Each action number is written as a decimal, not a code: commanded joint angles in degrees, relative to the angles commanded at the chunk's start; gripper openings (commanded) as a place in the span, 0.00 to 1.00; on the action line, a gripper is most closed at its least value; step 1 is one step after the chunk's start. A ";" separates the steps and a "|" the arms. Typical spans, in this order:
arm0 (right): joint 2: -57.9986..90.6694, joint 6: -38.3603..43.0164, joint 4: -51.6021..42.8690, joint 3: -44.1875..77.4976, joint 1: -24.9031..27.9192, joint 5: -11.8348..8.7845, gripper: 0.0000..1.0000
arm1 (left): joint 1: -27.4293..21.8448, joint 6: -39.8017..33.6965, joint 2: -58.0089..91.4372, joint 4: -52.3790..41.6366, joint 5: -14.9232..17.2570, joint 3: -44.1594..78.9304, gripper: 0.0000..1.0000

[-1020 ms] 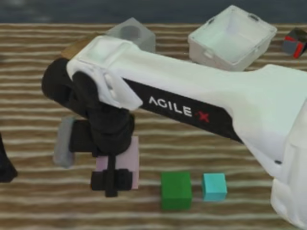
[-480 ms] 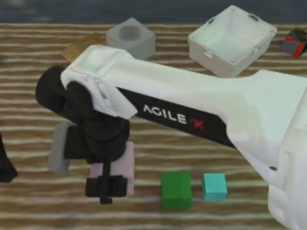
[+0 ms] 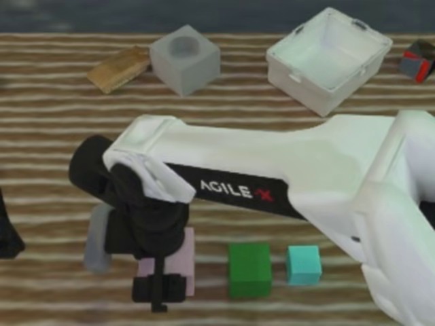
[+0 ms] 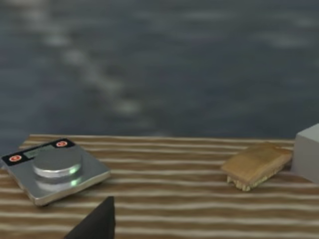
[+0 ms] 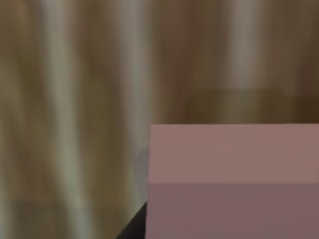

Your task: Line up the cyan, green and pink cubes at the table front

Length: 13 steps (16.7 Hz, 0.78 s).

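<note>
1. Our right gripper (image 3: pixel 158 288) has its fingers closed on the pink cube (image 3: pixel 185 261) at the desk (image 3: pixel 54 136) front.
2. The green cube (image 3: pixel 249 269) sits right of it, then the cyan cube (image 3: pixel 303 264).
3. Our left arm (image 3: pixel 7 234) is parked at the left edge; we cannot tell its fingers' state.

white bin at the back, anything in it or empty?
Empty. The top view looks straight into the white bin at the table's back right, and only its bare pale floor and walls show; nothing lies inside.
</note>
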 joint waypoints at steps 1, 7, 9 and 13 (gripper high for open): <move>0.01 0.00 0.05 -0.05 0.00 0.00 0.00 | 0.00 0.00 0.00 0.00 0.00 0.00 1.00; 0.01 0.00 0.05 -0.05 0.00 0.00 0.30 | 0.00 0.00 0.00 0.00 0.00 0.00 1.00; 0.01 0.00 0.05 -0.05 0.00 0.00 0.45 | 0.00 0.00 0.00 0.00 0.00 0.00 1.00; 0.01 0.00 0.05 -0.05 0.00 0.00 0.75 | 0.00 0.00 0.00 0.00 0.00 0.00 1.00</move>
